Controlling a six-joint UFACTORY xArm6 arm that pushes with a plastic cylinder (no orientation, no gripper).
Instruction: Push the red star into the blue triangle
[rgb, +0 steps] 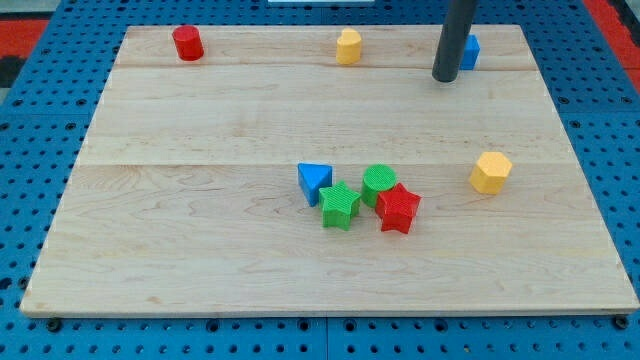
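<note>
Closest to the bottom edge, the red star (398, 208) sits right of centre, touching the green cylinder (379, 184) and beside the green star (340, 206), which touches the blue triangle (314, 182). That green star blocks the lane: a straight shove leftward would likely scatter the cluster and knock the triangle away. Right edge, a yellow hexagon (490, 172). Far along the top: red cylinder (187, 43), yellow block (348, 46), and my tip (445, 78), a bare rod holding nothing, in front of a blue block (470, 52).

Dark grey cylindrical rod; smooth, plain, no markings; my tip (445, 79) blunt, flat-ended.
</note>
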